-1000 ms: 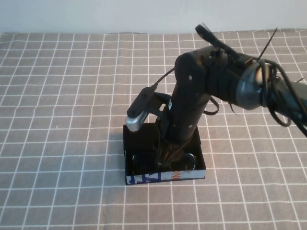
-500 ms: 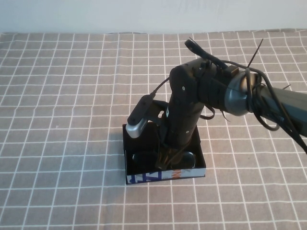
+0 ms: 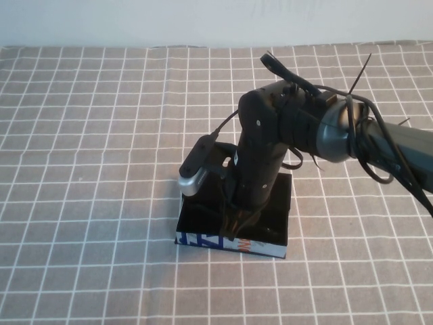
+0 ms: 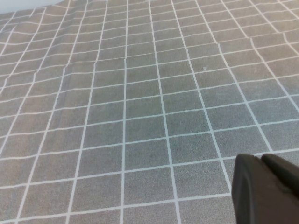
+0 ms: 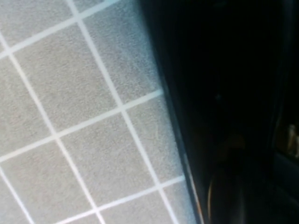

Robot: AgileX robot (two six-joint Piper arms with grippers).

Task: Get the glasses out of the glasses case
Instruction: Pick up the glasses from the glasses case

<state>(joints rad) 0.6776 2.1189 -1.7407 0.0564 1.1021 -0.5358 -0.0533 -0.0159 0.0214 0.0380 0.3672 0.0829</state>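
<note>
1. Currently: right gripper (image 3: 237, 227) sunk in the glasses case (image 3: 270, 220); finger state cannot tell. Glasses not visible, presumably inside.
2. Left gripper (image 4: 266, 189): away from case, over checked cloth (image 4: 140, 93), fingers seemingly together.
3. Risk: case drags along, glasses snagging.
4. Change: case front has tilted; lenses visible earlier, now hidden.

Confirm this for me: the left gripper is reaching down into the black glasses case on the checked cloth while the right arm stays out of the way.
Wrong arm. In the high view it is the right gripper that reaches down into the glasses case on the checked cloth. The left gripper shows only in the left wrist view, over bare cloth, away from the case.
</note>
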